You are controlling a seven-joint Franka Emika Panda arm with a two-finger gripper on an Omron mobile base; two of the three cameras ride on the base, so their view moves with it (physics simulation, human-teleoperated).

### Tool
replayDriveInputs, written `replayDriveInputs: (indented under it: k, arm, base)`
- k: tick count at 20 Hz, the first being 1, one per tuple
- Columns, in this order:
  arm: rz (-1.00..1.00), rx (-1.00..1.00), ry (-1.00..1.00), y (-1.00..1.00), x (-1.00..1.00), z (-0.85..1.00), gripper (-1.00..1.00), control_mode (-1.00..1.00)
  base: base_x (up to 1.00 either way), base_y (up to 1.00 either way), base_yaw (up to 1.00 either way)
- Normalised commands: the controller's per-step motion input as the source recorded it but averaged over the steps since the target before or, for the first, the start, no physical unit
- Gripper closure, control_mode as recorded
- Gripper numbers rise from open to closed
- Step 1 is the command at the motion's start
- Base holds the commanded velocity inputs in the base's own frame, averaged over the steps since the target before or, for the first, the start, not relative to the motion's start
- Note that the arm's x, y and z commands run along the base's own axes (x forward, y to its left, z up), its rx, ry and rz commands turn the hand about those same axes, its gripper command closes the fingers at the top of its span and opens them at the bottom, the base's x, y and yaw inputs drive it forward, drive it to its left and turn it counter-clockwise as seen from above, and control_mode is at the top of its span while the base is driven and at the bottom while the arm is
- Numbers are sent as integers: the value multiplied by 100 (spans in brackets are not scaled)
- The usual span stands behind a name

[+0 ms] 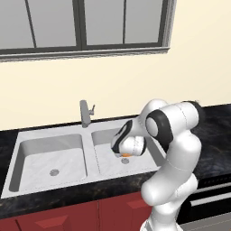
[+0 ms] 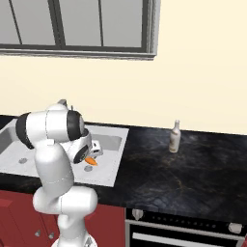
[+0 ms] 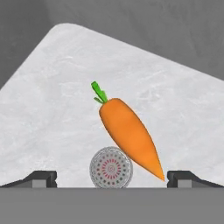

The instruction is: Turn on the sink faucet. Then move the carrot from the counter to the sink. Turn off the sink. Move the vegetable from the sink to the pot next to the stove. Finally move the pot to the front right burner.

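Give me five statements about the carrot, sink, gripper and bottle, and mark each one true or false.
1. The carrot lies in the sink. True.
2. The gripper is shut on the carrot. False: its jaws stand wide open, one tip on either side of the hand view, and hold nothing.
3. The carrot lies in the left basin. False: it is in the right basin, under the hand.
4. The carrot lies beside the round drain. True.
5. The pale bottle lies on its side. False: it stands upright on the counter.

Glossy white rounded arm (image 1: 173, 153) with dark joint bands.
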Motion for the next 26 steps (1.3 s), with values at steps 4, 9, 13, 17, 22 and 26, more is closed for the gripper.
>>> replayDriveInputs:
  k: [4, 9, 13, 17, 22, 26]
  arm:
    - [0, -1, 0, 0, 18, -24, -100, -100]
    - [0, 0, 0, 0, 14, -20, -100, -100]
    - [0, 0, 0, 0, 9, -20, -100, -100]
    - [0, 0, 0, 0, 10, -23, -100, -100]
    - [0, 0, 0, 0, 15, -23, -100, -100]
    - [1, 0, 0, 0, 19, -23, -100, -100]
  base:
    - [0, 0, 0]
    - [0, 0, 0]
    - [0, 0, 0]
    - [0, 0, 0]
    - [0, 0, 0]
    - [0, 0, 0]
